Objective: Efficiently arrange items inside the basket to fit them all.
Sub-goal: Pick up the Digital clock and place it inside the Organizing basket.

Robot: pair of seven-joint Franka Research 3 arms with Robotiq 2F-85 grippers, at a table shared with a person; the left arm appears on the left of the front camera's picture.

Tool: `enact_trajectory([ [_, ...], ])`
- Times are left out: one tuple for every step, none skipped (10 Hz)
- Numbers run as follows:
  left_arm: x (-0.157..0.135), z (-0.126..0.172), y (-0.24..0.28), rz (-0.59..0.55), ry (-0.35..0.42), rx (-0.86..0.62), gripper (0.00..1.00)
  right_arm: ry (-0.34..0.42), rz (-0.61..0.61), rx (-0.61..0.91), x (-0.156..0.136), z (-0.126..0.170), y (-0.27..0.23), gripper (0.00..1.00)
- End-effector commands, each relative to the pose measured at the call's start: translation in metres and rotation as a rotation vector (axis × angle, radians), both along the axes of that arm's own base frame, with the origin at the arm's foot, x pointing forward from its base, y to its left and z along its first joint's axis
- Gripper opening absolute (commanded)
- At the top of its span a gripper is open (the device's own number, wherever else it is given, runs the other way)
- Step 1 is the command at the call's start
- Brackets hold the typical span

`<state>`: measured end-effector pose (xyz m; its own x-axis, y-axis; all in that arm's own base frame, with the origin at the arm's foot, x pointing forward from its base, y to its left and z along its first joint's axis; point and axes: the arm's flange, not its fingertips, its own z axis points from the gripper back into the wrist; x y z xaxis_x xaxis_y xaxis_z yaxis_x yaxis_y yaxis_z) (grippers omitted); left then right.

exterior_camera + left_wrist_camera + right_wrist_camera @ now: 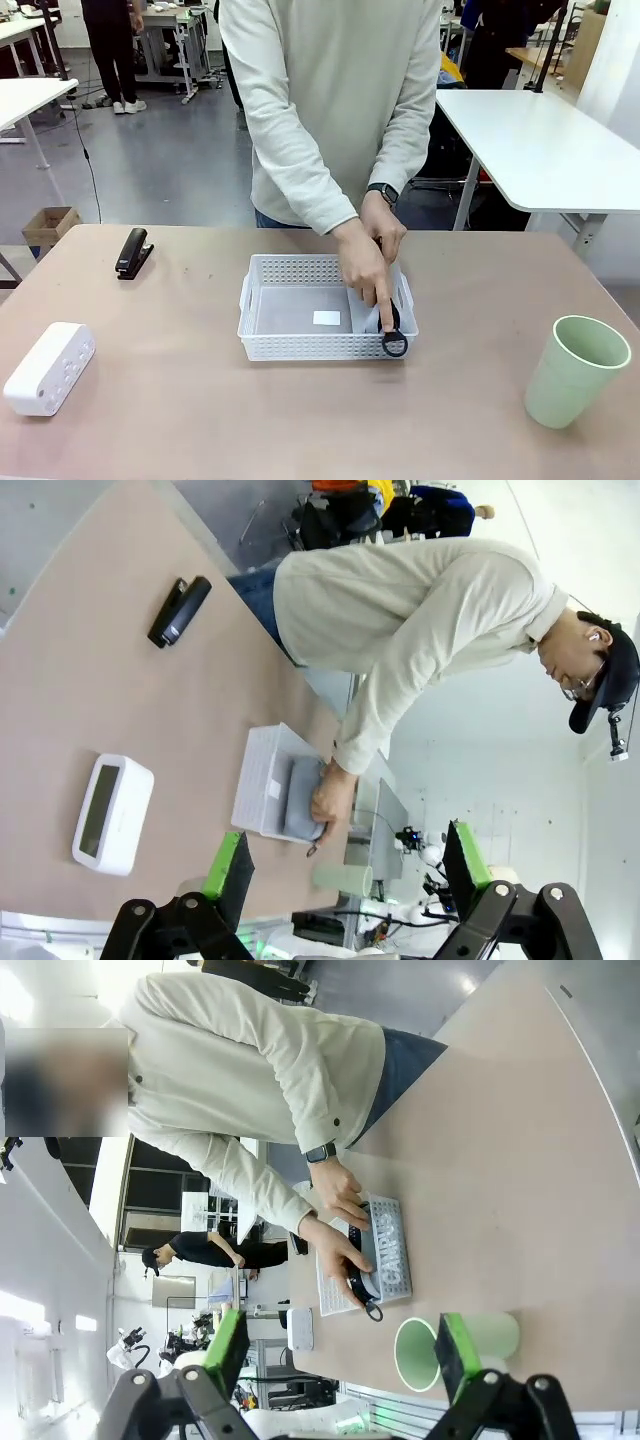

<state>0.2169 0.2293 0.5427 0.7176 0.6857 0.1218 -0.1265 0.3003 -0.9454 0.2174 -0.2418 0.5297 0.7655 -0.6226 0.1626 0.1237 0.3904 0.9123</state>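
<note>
The white lattice basket (318,346) sits mid-table. A person's two hands press the grey pouch (364,314) into its right end, and the black strap loop (395,344) hangs over the front rim. The black stapler (133,252) lies at the far left, the white block (50,367) at the near left and the pale green cup (577,370) upright at the near right. My left gripper (347,865) is open and well back from the basket (258,785), block (112,813) and stapler (180,610). My right gripper (342,1355) is open, with the cup (495,1335) just past it and the grey pouch (392,1260) beyond.
The person stands at the table's far edge, leaning over the basket with both forearms above it. A small white label (326,318) lies on the basket floor. Bare tabletop stretches between the basket and each loose item. Other white tables (540,140) stand behind.
</note>
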Motion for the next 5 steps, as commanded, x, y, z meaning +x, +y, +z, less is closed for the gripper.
enact_trajectory([
  [0.012, 0.027, 0.002, -0.079, 0.042, 0.012, 1.0, -0.039, 0.008, 0.0, 0.001, 0.0, 0.0, 1.0],
  [0.028, 0.034, -0.008, -0.131, 0.062, 0.069, 1.0, -0.039, 0.008, 0.0, 0.001, 0.0, 0.0, 1.0],
  [0.043, 0.036, -0.024, -0.261, 0.073, 0.166, 1.0, -0.039, 0.008, 0.0, 0.001, 0.0, 0.0, 1.0],
  [0.055, 0.034, -0.045, -0.343, 0.162, 0.294, 1.0, -0.039, 0.008, 0.0, 0.001, 0.0, 0.0, 1.0],
  [0.059, 0.031, -0.069, -0.407, 0.252, 0.433, 1.0, -0.039, 0.008, 0.0, 0.001, 0.0, 0.0, 1.0],
])
